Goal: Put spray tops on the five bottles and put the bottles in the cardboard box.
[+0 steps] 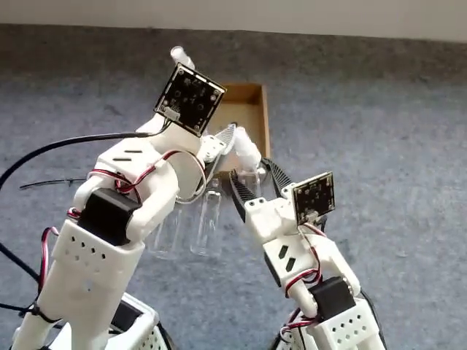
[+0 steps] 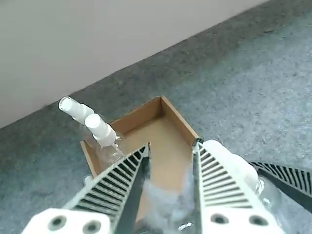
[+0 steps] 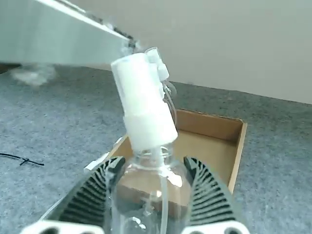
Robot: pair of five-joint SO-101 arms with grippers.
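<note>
Bottle (image 3: 146, 204) clamped in right gripper (image 3: 152, 165); left gripper (image 2: 171, 146), jaws apart, beside its spray top (image 3: 144, 105).

Light: soft, even and bright, with no single visible source.
Shadows: faint and diffuse on the grey carpet (image 1: 408, 146) beneath the arms.
Glare: small glints on the clear bottle (image 3: 146, 195); pale wall (image 2: 73, 39) flat, nearly washed out.

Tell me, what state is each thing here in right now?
Right tool: shut on bottle.
Bottle: upright, held.
Spray top: on the bottle's neck, tilted.
Left tool: open.
Box: open.
Capped bottles: in the box, tops on.
Loose bottles: standing, no tops.
</note>
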